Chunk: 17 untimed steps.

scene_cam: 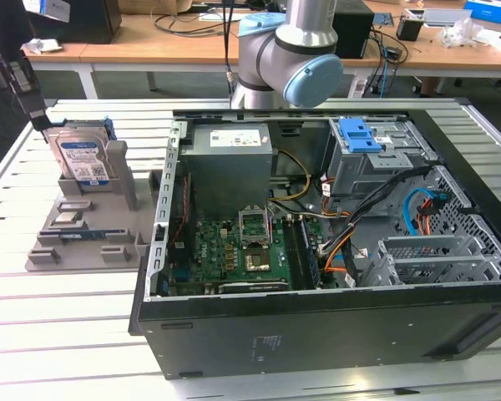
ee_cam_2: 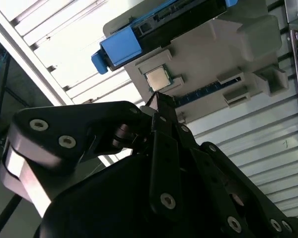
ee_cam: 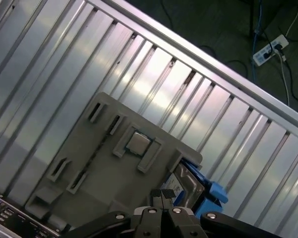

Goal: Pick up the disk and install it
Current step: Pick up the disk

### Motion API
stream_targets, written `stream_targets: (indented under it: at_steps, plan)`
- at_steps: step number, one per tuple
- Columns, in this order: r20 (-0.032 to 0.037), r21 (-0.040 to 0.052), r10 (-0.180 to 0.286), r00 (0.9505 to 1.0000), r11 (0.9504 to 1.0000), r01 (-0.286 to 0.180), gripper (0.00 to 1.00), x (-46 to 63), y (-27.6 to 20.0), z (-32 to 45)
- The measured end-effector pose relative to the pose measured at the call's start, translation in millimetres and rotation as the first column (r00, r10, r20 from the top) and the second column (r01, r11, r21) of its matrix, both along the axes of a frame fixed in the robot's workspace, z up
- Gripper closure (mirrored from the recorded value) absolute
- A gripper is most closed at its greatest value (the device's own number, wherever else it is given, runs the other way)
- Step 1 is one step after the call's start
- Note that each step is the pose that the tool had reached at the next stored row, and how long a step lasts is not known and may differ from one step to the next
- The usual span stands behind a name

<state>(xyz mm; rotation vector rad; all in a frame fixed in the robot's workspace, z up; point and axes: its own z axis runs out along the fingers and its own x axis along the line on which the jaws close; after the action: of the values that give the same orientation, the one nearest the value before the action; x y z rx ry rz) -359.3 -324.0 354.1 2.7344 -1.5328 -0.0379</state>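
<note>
The disk (scene_cam: 82, 159) is a silver hard drive with a white-and-blue label and a blue carrier frame. It stands upright in a slot at the back of a grey holder (scene_cam: 83, 234) on the exterior view's left. My black gripper (scene_cam: 42, 124) hangs just above and beside the disk's upper corner on that side. Its fingers are shut together with nothing between them. In both wrist views the closed fingertips (ee_cam_2: 159, 99) (ee_cam: 164, 194) point down at the holder (ee_cam_2: 213, 54) (ee_cam: 104, 163), close to the disk (ee_cam_2: 188, 15) (ee_cam: 181, 184) but apart from it.
An open black computer case (scene_cam: 317, 326) lies on the slatted table at the exterior view's right. It holds a grey power supply (scene_cam: 231, 159), a motherboard and a grey drive cage with a blue bracket (scene_cam: 359, 134). A processor chip (scene_cam: 67, 218) (ee_cam_2: 157, 77) (ee_cam: 137, 143) sits in the holder.
</note>
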Motion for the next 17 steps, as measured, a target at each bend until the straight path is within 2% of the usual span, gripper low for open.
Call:
stream_targets:
  at_steps: [9, 11, 17]
  plan:
    - [0.0, -0.0005, -0.077, 0.997, 0.997, 0.077, 0.9, 0.0, 0.0, 0.0]
    - [0.0001, -0.0006, -0.115, 0.9933, 0.9933, 0.115, 0.9, 0.0, 0.0, 0.0]
    - [0.0001, -0.0006, -0.161, 0.9869, 0.9869, 0.161, 0.9, 0.0, 0.0, 0.0]
